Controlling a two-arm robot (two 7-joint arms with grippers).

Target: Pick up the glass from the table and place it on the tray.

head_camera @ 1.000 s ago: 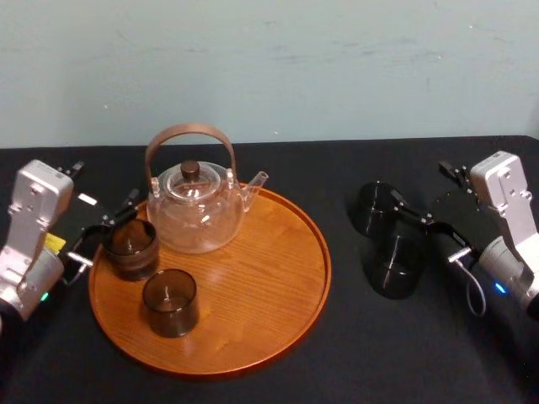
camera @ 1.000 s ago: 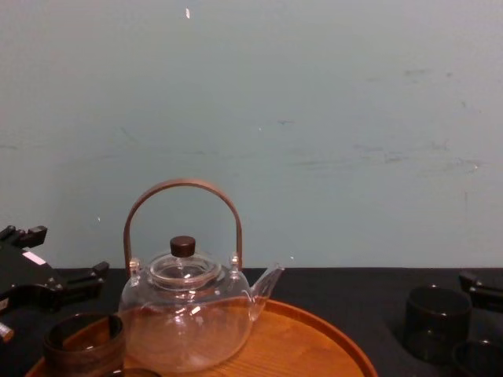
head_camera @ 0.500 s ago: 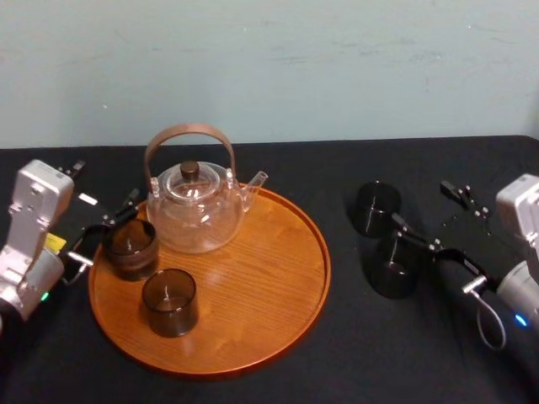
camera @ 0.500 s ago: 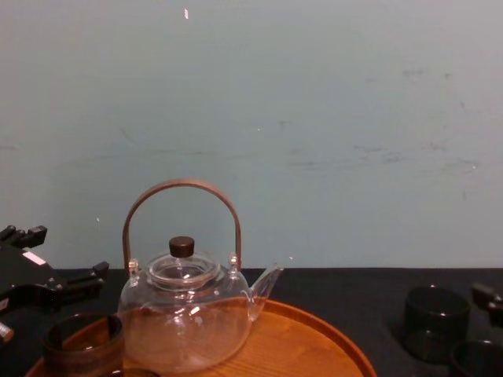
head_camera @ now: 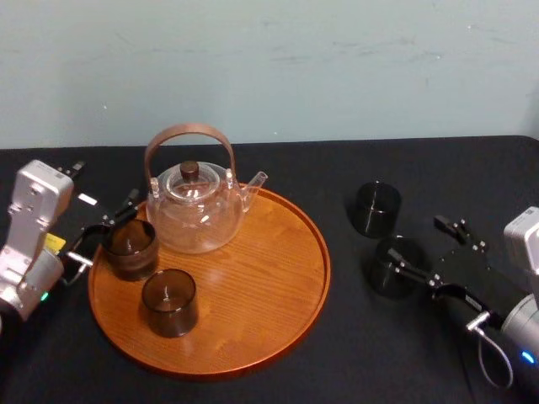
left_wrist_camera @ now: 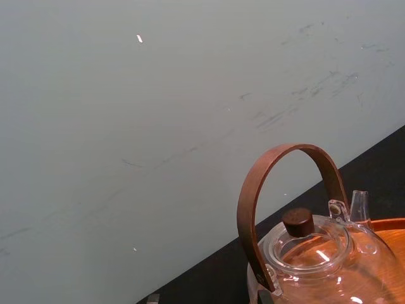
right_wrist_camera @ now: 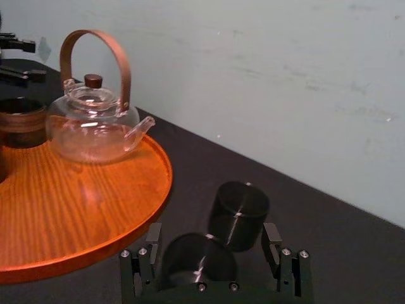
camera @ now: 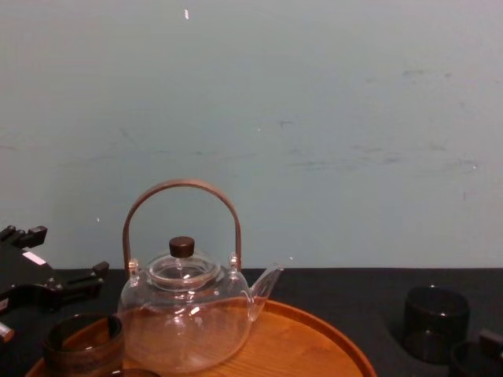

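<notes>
Idling at far left with the left gripper (head_camera: 103, 231), spread open beside a tumbler (head_camera: 130, 248) on the tray (head_camera: 286, 295); working with the nearer right gripper (right_wrist_camera: 212, 231), jaws wide, short of the glass (right_wrist_camera: 193, 263), upright on the table (head_camera: 354, 353), just ahead; not yet ready for closing

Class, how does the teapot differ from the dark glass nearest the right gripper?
The teapot is clear, with handle and lid; the glass is dark. The teapot is far bigger than the glass. The teapot stands on the tray; the glass on the table, ahead of the open right gripper. Both stand upright.
</notes>
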